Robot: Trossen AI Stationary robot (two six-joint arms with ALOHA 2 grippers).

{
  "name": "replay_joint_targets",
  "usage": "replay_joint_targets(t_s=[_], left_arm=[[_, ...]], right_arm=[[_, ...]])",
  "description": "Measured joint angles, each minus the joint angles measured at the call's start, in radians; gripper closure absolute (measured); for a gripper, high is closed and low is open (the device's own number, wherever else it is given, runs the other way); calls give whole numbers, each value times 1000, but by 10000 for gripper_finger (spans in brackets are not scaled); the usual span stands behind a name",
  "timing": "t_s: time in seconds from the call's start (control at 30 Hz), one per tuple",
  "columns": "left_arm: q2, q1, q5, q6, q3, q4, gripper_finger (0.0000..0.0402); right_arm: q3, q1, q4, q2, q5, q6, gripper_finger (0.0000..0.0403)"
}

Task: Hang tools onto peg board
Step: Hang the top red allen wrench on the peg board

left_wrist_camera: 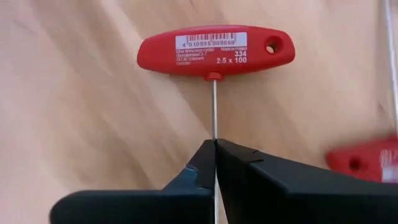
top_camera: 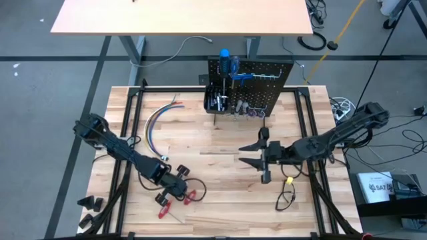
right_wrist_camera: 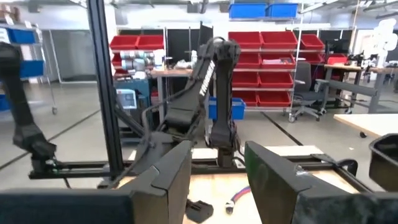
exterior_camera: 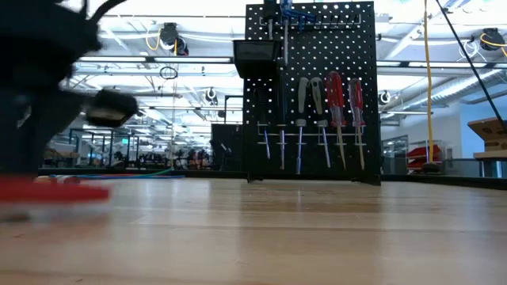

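Observation:
A red T-handle tool (left_wrist_camera: pixel 214 53) with a slim metal shaft is held just above the pale tabletop near the table's front left (top_camera: pixel 192 197). My left gripper (left_wrist_camera: pixel 214 149) is shut on its shaft (top_camera: pixel 175 190). A second red-handled tool (left_wrist_camera: pixel 367 162) lies beside it (top_camera: pixel 163 212). The black peg board (top_camera: pixel 250 87) stands upright at the far middle with several tools hung on its hooks (exterior_camera: pixel 309 95). My right gripper (top_camera: pixel 250 155) hovers open over the table's middle right, level, with nothing between its fingers (right_wrist_camera: pixel 217 180). My left gripper pinches the tool's thin metal shaft (left_wrist_camera: pixel 214 134) between its two fingertips, a short way below the red handle. The fingers come steeply from above and lie across the shaft. The handle appears to be raised off the wood.
A bundle of coloured wires (top_camera: pixel 157 123) curves over the far left of the tabletop. A black cable with a yellow plug (top_camera: pixel 288 190) lies near my right arm. Small black parts (top_camera: pixel 90 203) sit off the near left corner. Bare wood lies in the middle.

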Motion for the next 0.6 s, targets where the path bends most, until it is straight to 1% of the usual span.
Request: replay_joint_targets(t_s=[0.07, 0.2, 0.33, 0.4, 0.5, 0.6], left_arm=[[-36, 16, -8, 1, 16, 12, 398], [-133, 53, -14, 59, 40, -15, 398], [-273, 98, -46, 114, 56, 14, 399], [-347, 127, -48, 129, 56, 51, 399], [-448, 177, -46, 157, 56, 153, 399], [-503, 236, 17, 209, 54, 291, 400]], right_arm=[[0, 11, -28, -34, 0, 0, 261], [0, 39, -93, -112, -1, 0, 261], [0, 65, -184, -173, 1, 3, 261], [0, 75, -217, -197, 13, 3, 261], [0, 82, -251, -216, 79, -3, 261], [0, 80, -267, -215, 156, -26, 261]])
